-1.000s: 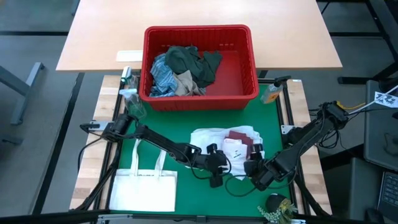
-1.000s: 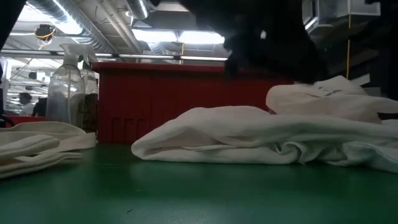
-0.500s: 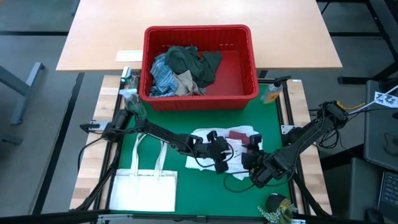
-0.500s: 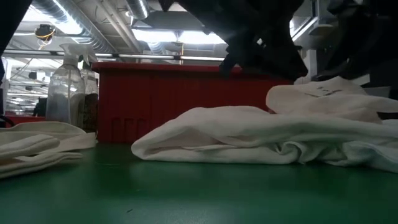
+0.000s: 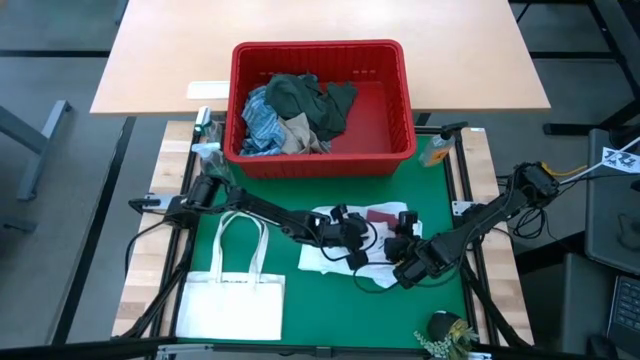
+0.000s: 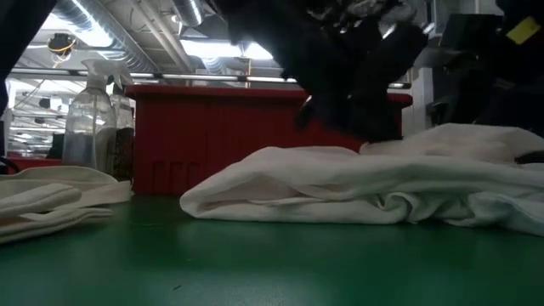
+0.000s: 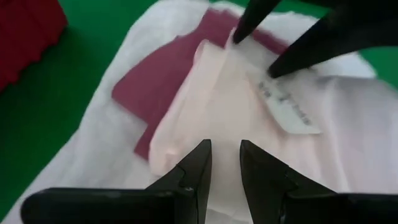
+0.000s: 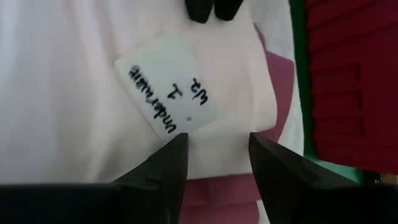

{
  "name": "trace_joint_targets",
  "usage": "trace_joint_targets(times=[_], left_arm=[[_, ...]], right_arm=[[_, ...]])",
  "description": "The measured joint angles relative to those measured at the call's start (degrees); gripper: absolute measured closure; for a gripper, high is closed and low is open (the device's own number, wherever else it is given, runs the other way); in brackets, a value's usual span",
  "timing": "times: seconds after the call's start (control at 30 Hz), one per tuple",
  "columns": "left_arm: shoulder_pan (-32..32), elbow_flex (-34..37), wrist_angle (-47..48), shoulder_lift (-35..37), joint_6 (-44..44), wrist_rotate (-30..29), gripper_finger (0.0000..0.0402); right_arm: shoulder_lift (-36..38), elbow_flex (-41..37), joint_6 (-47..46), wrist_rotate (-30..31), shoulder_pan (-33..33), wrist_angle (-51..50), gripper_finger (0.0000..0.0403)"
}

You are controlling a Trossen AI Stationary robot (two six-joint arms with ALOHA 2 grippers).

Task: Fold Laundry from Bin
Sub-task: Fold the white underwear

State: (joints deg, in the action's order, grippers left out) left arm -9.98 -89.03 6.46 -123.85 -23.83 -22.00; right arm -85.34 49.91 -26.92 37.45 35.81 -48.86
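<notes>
On the green surface (image 5: 250, 255), the tote (image 5: 232, 303) lies at the left. The left claw (image 5: 352, 250) hovers over the white garment (image 5: 320, 255), its 2 fingers close together and grasping a fold of it. The right claw (image 5: 402, 262), partly open, is just above the label (image 8: 166, 93). Other laundry (image 5: 290, 112) waits in the bin (image 5: 320, 55). Both claws are very near; a pinch could snag the label or they may collide.

Industrial lab/workshop, exposed ceiling ducts (image 6: 127, 34), strip lights (image 6: 217, 49), bare wood bench (image 5: 320, 25)
</notes>
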Motion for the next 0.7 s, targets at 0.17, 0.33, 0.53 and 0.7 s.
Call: trace_joint_targets(times=[0.17, 0.33, 0.53, 0.7], left_arm=[[0.11, -0.03, 0.40, -0.69, 0.23, -0.25, 0.0321], [0.09, 0.00, 0.82, 1.05, 1.92, 0.49, 0.0321], [-0.72, 0.01, 0.01, 4.63, 1.67, 2.63, 0.0321], [-3.37, 0.01, -0.32, 4.72, 1.46, 3.93, 0.0321]], right_arm=[[0.00, 0.00, 0.00, -0.04, 0.15, -0.07, 0.0233], [-0.02, 2.46, 0.19, -1.28, 0.16, -4.34, 0.0233], [0.00, 9.40, -0.09, -7.87, 0.61, -6.51, 0.0233], [0.00, 12.74, 0.17, -9.25, 4.39, -2.89, 0.0233]])
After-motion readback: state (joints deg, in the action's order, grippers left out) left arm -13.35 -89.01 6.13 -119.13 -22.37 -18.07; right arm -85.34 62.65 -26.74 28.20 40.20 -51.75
